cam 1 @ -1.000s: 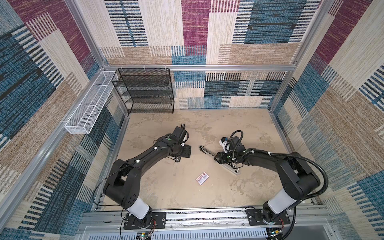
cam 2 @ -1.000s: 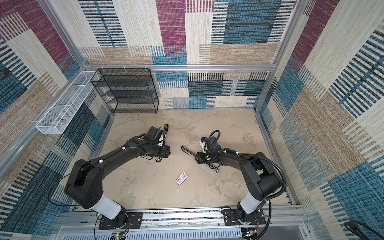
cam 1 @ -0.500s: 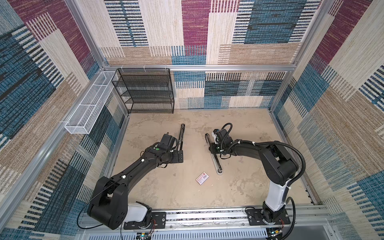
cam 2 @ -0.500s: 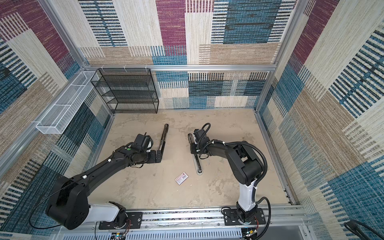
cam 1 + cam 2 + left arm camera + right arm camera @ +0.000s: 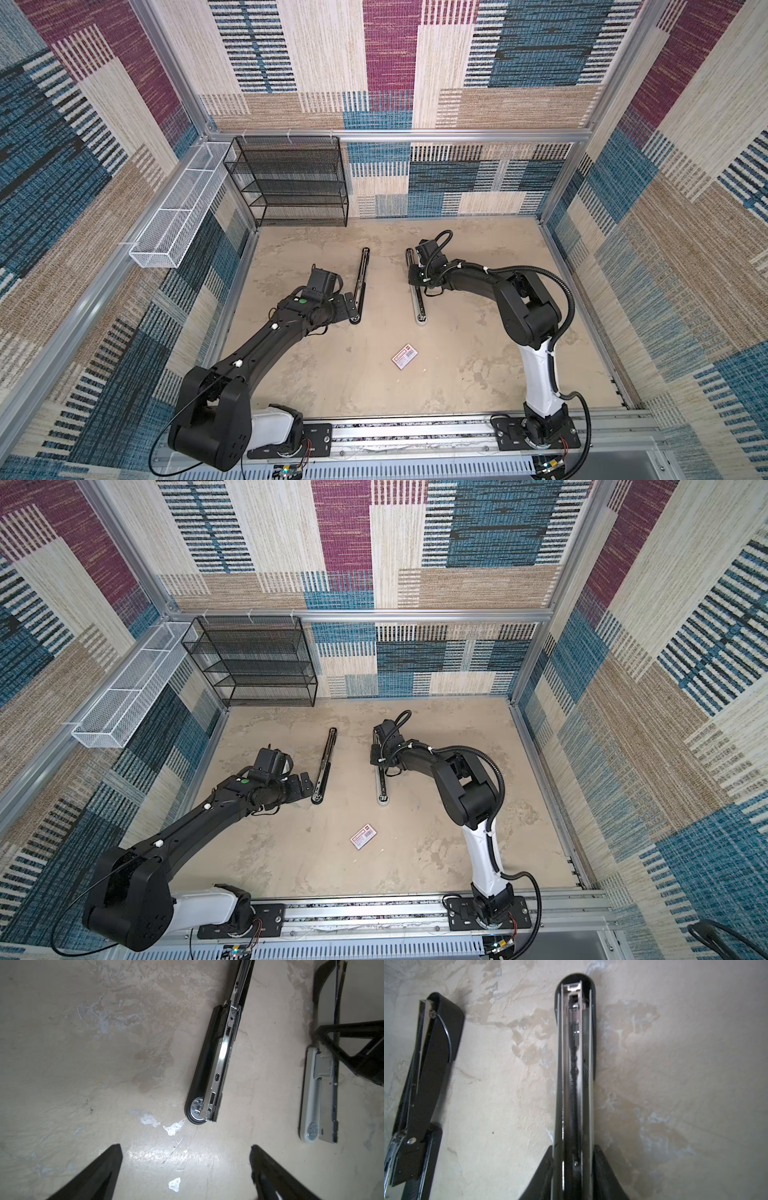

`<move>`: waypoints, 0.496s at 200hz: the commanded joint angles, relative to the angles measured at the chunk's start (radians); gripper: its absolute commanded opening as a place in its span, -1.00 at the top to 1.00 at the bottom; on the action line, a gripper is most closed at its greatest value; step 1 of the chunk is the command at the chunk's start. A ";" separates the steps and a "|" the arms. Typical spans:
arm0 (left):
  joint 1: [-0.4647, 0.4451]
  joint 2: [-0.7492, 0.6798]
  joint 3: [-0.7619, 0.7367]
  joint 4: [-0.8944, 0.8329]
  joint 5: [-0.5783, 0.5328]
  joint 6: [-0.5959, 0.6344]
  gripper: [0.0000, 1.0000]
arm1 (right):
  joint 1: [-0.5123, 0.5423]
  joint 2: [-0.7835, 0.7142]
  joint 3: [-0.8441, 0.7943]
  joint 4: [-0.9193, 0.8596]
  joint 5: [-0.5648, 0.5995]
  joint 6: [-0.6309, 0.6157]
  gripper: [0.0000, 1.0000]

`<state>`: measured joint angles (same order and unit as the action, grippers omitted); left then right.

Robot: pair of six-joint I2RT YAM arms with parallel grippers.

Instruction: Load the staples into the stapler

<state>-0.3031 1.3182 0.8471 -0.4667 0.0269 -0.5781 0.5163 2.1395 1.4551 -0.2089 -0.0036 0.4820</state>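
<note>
Lying opened out flat in both top views, the black stapler [image 5: 360, 286] is resting on the tabletop [image 5: 374, 395]. The left end effector [image 5: 351, 308] is hovering just beside its end nearer the robot bases, spread wide and gripping nothing. On the black stapler's other side, the right end effector [image 5: 415, 277] is pinching the white-based stapler [image 5: 419, 303] partway along its length, probably steadying it for loading. The staple box [image 5: 404, 356], white with a red label, is sitting well apart from the black stapler, toward the robot bases. It appears shut, and no staples are showing.

In the left wrist view, the spread fingers [image 5: 99, 1172] are framing bare tabletop short of the black stapler's [image 5: 209, 1068] round end.

In the right wrist view, the fingertips are clamping both flanks of the white-based stapler [image 5: 576, 1064], so its spring channel is facing up and exposed. I judge this suits dropping a strip in. The black stapler [image 5: 427, 1076] is lying just beside it.
</note>
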 commanded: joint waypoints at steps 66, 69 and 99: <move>0.033 0.001 -0.040 0.100 0.163 0.006 -0.71 | -0.010 -0.002 0.058 -0.059 0.020 -0.022 0.07; 0.033 -0.004 -0.042 0.101 0.172 0.012 -0.71 | -0.010 -0.006 0.055 -0.059 0.018 -0.022 0.04; 0.032 -0.017 -0.012 0.042 0.272 0.081 -0.59 | -0.010 -0.114 -0.014 -0.034 -0.013 -0.029 -0.11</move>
<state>-0.2707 1.3090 0.8104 -0.3939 0.2028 -0.5655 0.5049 2.1071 1.4837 -0.2642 0.0071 0.4679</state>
